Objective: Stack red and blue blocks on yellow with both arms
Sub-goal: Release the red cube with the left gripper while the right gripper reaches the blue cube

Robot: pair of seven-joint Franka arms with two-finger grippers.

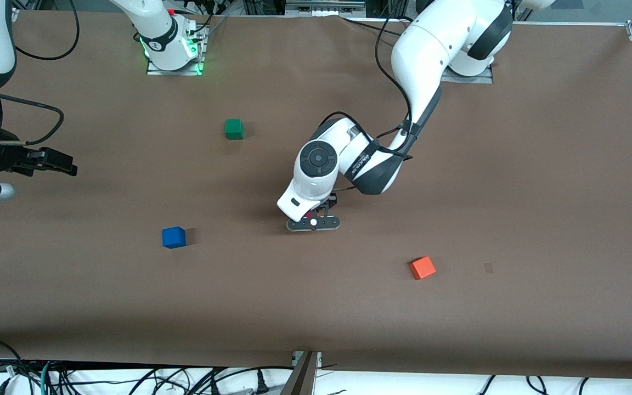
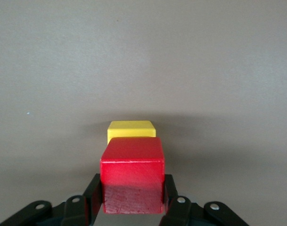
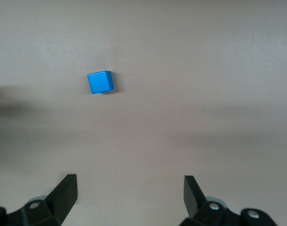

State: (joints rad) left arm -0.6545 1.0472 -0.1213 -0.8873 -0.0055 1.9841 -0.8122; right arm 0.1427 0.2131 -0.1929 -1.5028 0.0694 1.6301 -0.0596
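Note:
My left gripper [image 1: 314, 219] is low over the middle of the table. In the left wrist view my left gripper [image 2: 132, 189] is shut on the deep red block [image 2: 132, 160]. The yellow cube [image 2: 131, 129] sits on the table right by the red block, which partly covers it; I cannot tell if they touch. In the front view the arm hides the yellow cube. The blue block [image 1: 174, 237] [image 3: 100, 82] lies alone toward the right arm's end. My right gripper [image 1: 68, 164] [image 3: 129, 183] is open and empty, up in the air over the right arm's end of the table.
A green cube [image 1: 233, 129] lies nearer the robot bases than the blue block. An orange cube [image 1: 422, 267] lies toward the left arm's end, nearer the front camera than my left gripper. The brown table top [image 1: 513, 192] ends at a cable-strewn front edge.

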